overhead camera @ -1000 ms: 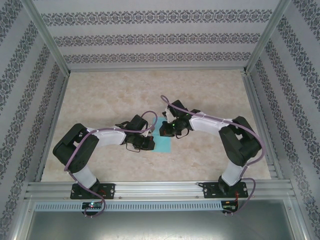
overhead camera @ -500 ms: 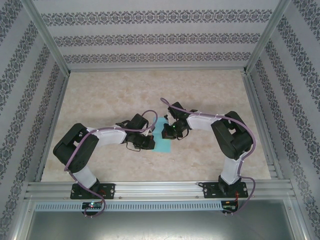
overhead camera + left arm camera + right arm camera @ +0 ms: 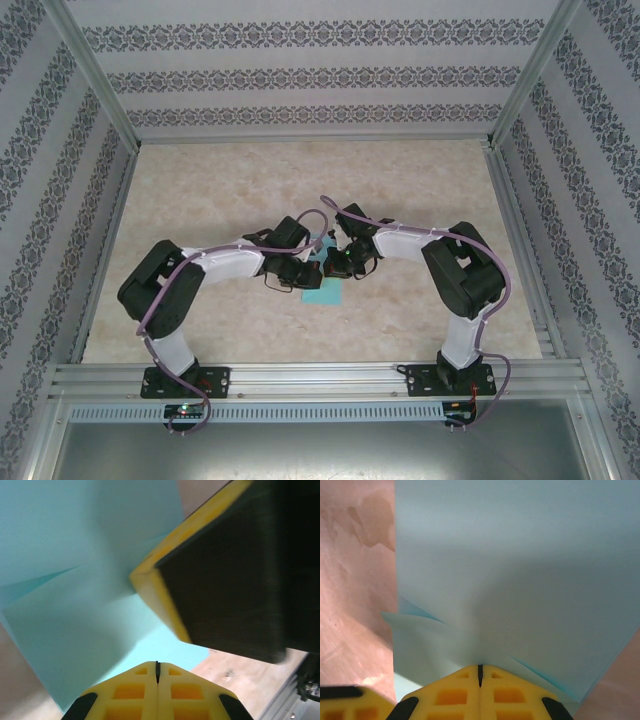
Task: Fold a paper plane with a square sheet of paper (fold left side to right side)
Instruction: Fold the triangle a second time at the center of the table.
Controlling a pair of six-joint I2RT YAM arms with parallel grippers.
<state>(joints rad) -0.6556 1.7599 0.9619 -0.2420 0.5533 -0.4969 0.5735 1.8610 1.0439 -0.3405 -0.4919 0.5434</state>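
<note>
The square sheet of paper (image 3: 323, 291) lies on the marbled table (image 3: 220, 190) at its middle, between the two arms, with only a small turquoise patch showing under them in the top view. It is partly folded: the left wrist view shows layers overlapping at slanted edges (image 3: 75, 625), and the right wrist view shows a broad pale flap (image 3: 520, 575) with small creased corners at either side of the fingertips. The left gripper (image 3: 156, 664) has its jaws almost together, tips down on the paper from the left. The right gripper (image 3: 480, 668) is closed tight, its tips against the sheet from the right, and one of its black and yellow fingers (image 3: 220, 580) stands just beside the left one. The left tip has most likely nipped a layer; whether the right one has cannot be told, though it looks more like pressing than holding. The paper should handle as very light, thin and limp, so it will likely slide on the smooth table unless one closed tip pins it. It will crease wherever it is squeezed and could tear or crumple under a hard drag. The best hold is probably a free edge or corner of the left flap, pinched shallowly, while the other tip bears down near the intended fold line.
</note>
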